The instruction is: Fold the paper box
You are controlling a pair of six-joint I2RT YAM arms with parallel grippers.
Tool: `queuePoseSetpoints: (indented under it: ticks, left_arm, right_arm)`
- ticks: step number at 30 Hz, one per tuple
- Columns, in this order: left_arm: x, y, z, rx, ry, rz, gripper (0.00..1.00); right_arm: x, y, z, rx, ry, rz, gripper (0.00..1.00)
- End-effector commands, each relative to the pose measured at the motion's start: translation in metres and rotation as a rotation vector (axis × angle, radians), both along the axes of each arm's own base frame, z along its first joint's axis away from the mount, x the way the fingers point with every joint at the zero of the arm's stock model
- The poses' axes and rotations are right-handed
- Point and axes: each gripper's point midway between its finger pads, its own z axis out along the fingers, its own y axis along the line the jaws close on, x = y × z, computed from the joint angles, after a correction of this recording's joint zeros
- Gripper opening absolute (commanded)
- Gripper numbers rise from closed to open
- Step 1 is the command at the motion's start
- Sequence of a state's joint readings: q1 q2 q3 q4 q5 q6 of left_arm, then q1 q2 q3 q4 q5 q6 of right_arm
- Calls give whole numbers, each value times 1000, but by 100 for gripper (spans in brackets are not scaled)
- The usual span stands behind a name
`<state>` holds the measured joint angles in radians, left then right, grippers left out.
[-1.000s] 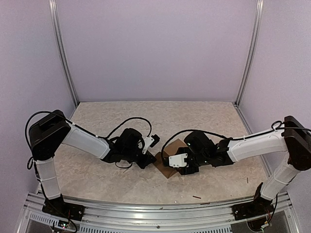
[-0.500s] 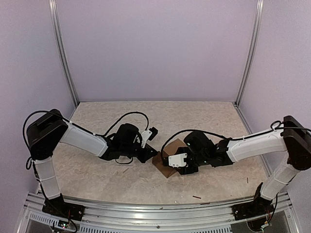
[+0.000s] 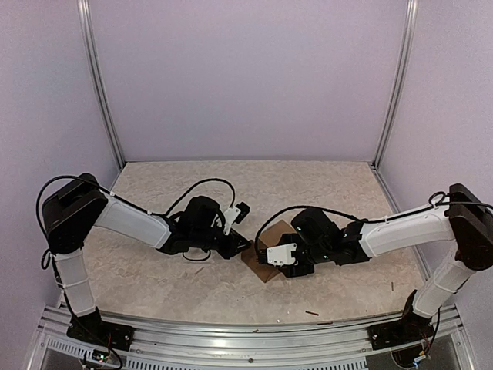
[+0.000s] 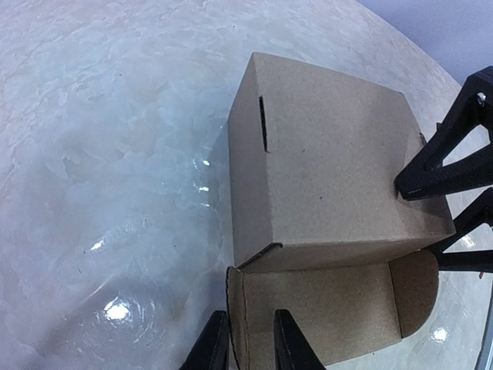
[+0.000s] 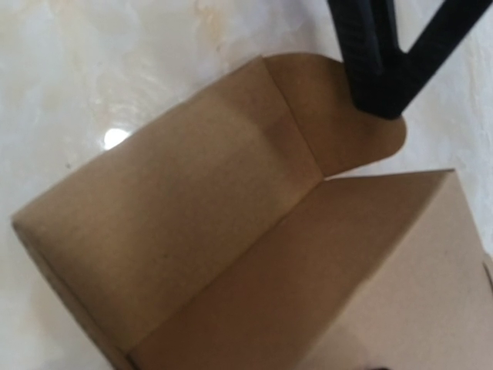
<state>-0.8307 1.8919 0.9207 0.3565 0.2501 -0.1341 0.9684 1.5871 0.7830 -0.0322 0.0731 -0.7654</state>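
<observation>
The paper box (image 3: 260, 270), plain brown cardboard, lies between both grippers at the table's middle. From the left wrist, its closed body (image 4: 331, 162) sits above an open lid flap (image 4: 331, 308). My left gripper (image 4: 248, 347) straddles that flap's left edge, jaws a narrow gap apart and wider than the cardboard. My right gripper (image 4: 416, 216) touches the box's right end, jaws part open. The right wrist view is filled by the box's inside (image 5: 192, 208) and a rounded flap (image 5: 347, 123). One of my right fingers shows there.
The marbled tabletop (image 3: 154, 270) spreads out all round the box. Thin dark scraps (image 3: 311, 313) lie toward the near edge, one more scrap (image 3: 391, 286) at the right. A metal rail (image 3: 246, 339) runs along the front, and walls close in three sides.
The left wrist swung slightly up and back from the box's corner, then stayed. Its jaws have eased apart a little. The right arm and the box have not moved.
</observation>
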Motion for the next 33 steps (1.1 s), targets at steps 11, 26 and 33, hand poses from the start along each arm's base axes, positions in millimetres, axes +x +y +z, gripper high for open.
queuePoseSetpoints:
  ticks: [11, 26, 33]
  left_arm:
    - [1, 14, -11, -25, 74, 50, 32]
    - [-2, 3, -24, -39, 148, -41, 14]
    - [-5, 1, -15, -30, 78, -46, 10]
  right_arm:
    - [-19, -17, -33, -106, 101, 3, 66]
    - [-19, -17, -33, -106, 102, 3, 66]
    - [-20, -17, -35, -110, 108, 7, 66]
